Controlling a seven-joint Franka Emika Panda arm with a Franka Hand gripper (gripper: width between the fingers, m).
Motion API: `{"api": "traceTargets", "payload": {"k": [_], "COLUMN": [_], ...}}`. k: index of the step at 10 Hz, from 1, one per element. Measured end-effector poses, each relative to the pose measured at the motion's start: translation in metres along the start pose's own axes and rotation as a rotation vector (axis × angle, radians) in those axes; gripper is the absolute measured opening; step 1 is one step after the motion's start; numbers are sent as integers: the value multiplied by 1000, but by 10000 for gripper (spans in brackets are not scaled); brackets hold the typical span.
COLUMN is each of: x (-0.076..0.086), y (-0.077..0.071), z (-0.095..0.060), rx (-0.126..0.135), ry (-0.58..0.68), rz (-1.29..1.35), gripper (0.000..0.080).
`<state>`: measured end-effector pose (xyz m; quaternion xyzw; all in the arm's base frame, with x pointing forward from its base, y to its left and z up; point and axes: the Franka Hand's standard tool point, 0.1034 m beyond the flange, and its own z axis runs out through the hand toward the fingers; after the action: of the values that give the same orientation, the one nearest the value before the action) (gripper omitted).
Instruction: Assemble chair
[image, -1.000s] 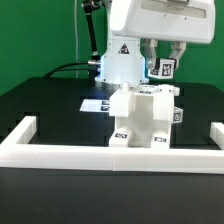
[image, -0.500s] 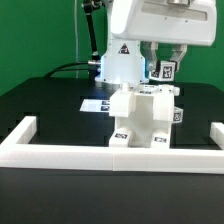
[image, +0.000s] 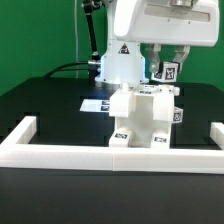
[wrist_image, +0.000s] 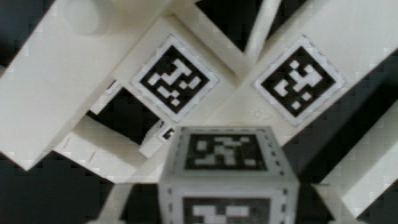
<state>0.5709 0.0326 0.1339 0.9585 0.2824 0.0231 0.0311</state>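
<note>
**Seating the held part onto the chair**

My gripper (image: 165, 62) is clamped tight on a small white tagged part (image: 165, 71), a leg or a bar, can't tell which. It hangs just above the chair (image: 140, 118), over the chair's rear corner on the exterior view's right. Contact with the chair: can't tell. The white border frame (image: 60, 152) touches the chair's front, and the marker board (image: 92, 103) lies behind the chair. In the wrist view the part (wrist_image: 222, 158) sits right over the chair's tagged faces. To do this well, I think: square the part to the chair first, descend straight and slowly with no tilt, and let go only once it's seated.
</note>
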Motion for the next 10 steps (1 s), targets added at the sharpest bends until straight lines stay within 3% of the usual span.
{"api": "traceTargets", "payload": {"k": [3, 5, 10], "x": [1, 3, 2], "y": [-5, -5, -4], "z": [6, 6, 8], "rx": [2, -19, -20], "ry": [-7, 6, 3], "rz": [4, 4, 8], "gripper": [288, 288, 288]}}
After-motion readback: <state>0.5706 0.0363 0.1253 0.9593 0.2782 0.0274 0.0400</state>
